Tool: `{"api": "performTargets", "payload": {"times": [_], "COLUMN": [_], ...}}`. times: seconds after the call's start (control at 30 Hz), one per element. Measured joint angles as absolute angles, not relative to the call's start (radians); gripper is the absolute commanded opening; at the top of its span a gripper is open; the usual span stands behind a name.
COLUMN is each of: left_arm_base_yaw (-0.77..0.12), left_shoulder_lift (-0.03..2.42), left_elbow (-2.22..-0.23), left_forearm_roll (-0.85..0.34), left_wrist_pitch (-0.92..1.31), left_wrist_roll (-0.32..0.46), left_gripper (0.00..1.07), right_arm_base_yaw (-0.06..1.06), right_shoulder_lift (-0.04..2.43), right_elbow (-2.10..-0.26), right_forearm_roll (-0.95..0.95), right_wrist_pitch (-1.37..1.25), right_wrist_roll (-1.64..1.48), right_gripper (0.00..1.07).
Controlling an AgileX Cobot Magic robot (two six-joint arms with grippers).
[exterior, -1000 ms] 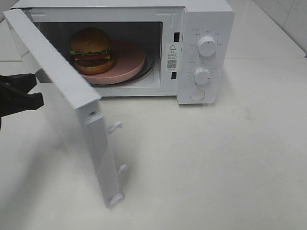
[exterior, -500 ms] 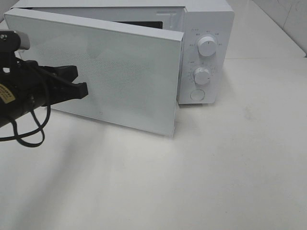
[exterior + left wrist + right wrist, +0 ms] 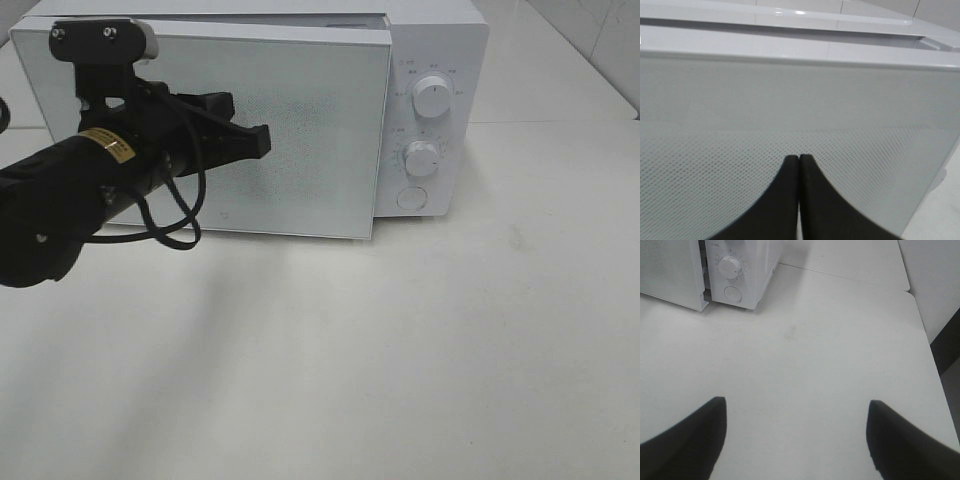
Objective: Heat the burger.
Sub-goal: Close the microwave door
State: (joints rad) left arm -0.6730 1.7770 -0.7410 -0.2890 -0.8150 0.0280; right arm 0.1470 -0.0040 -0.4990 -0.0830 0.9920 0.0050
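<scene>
Door (image 3: pixel 320 100) of microwave (image 3: pixel 445 45) sits nearly shut. Your left gripper (image 3: pixel 262 141), fingers clenched and empty, has its tip at the panel. Right gripper (image 3: pixel 796 402) is spread wide, holding nothing. Burger hidden, presumably inside; likely soft and topple-prone, so hold it gently by the bun sides.

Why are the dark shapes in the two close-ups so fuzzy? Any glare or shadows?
Left wrist view: the shut left hand is soft-edged, close to the lens, while the door mesh is sharp; glare on the microwave top. Right wrist view: the open right hand is blurred too. Exterior high view: soft shadow on the table.
</scene>
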Motion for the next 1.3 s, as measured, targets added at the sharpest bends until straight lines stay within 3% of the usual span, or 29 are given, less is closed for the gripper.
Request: {"api": "performTargets", "payload": {"times": [0.5,1.3], "left_arm_base_yaw": [-0.712,-0.691], "left_shoulder_lift": [1.918,1.964], "left_elbow": [-0.986,-1.092], "left_forearm_roll": [-0.317,-0.334], "left_wrist_pitch": [-0.734,-0.621], "left_wrist_roll": [0.032,0.11], "left_gripper": [0.0,0.0], "right_arm_base_yaw": [0.147,0.147], "right_shoulder_lift": [-0.004,-0.004], "right_elbow": [-0.499,-0.499], "right_forearm_roll": [-0.083,-0.082], "right_wrist_pitch": [0.992,0.992], "right_wrist_roll": [0.005,0.005], "right_gripper": [0.75,0.75]}}
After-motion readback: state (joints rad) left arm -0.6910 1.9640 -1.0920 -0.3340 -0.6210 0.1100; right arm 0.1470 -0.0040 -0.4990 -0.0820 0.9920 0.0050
